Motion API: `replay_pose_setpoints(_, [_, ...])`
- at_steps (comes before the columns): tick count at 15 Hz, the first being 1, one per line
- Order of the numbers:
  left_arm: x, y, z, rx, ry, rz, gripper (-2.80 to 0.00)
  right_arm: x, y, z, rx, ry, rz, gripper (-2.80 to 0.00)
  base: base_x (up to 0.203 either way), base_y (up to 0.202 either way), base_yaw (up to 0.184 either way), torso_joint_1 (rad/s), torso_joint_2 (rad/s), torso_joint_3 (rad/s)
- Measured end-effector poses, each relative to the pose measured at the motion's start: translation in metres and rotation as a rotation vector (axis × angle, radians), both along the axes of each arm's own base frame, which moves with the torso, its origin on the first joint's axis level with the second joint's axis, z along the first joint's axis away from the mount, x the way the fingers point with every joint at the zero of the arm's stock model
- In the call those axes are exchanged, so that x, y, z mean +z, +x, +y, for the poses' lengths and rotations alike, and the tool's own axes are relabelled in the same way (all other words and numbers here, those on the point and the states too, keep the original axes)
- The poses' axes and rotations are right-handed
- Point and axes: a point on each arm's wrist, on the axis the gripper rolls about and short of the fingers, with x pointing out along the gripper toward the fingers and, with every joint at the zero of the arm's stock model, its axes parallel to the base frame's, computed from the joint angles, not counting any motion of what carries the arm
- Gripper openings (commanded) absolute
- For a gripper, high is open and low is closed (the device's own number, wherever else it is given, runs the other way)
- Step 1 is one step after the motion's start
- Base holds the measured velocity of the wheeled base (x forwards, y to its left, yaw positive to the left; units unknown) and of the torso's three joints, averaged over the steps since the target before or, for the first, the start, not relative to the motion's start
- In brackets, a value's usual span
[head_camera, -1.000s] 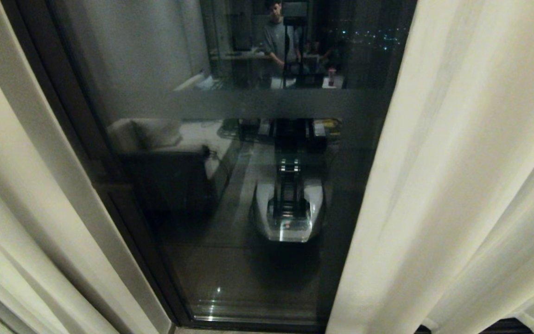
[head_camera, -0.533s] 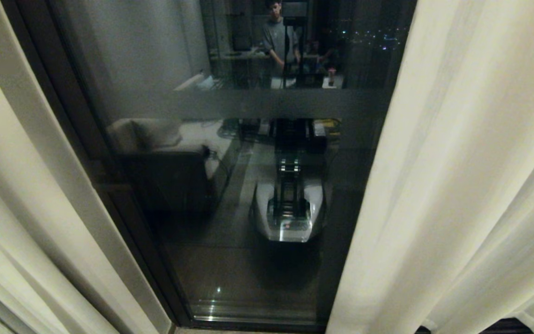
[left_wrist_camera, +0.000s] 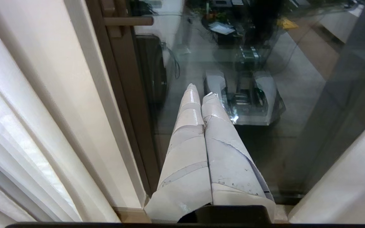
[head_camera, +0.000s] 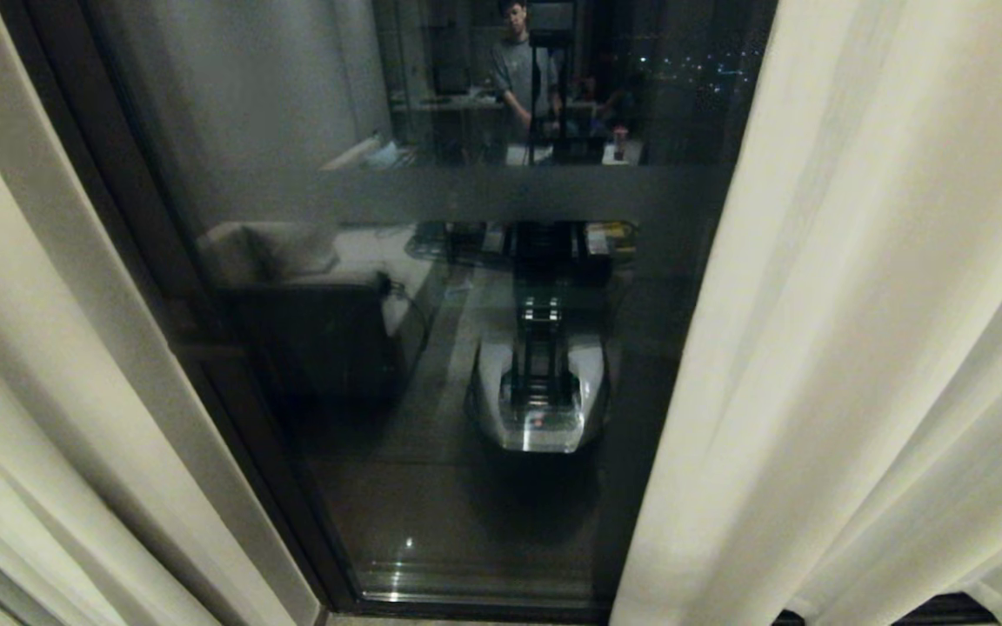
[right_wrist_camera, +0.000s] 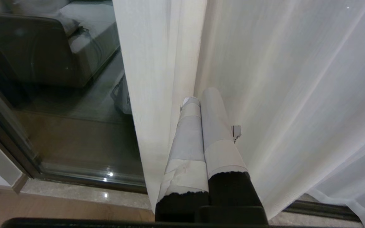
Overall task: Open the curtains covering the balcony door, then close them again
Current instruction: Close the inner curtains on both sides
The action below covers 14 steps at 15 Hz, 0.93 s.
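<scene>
I had the curtains parted: left panel (head_camera: 75, 391) at the left edge, right panel (head_camera: 858, 348) filling the right side, balcony door (head_camera: 431, 487) glass exposed between them. Door frame (head_camera: 231, 409) ran just beside the left panel's inner edge. Left gripper (left_wrist_camera: 200, 91) sat in front of the glass, near the frame, clear of the left panel. Right gripper (right_wrist_camera: 200, 96) sat against the right panel's inner edge (right_wrist_camera: 157, 95), glass to its left.
</scene>
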Motion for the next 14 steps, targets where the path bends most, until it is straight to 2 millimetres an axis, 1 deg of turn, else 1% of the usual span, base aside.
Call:
replay_pose_setpoints(2, [0.0001,0.0000,0.0000,0.001,0.000,-0.001,-2.80,0.0000,0.0000,0.0000,0.000,0.000,0.000,-2.80,0.006,0.075,-0.004,-0.008,0.00,0.001])
replay_pose_setpoints(3, [0.0001,0.0000,0.0000,0.000,0.000,-0.001,-2.80,0.0000,0.0000,0.0000,0.000,0.000,0.000,-2.80,0.002,0.162,0.000,0.005,0.00,0.005])
replay_pose_setpoints(14, [0.0000,0.0000,0.0001,0.006,-0.007,-0.001,-2.80,0.0000,0.0000,0.0000,0.001,0.000,0.000,-2.80,0.000,0.191,0.001,0.004,0.00,0.003])
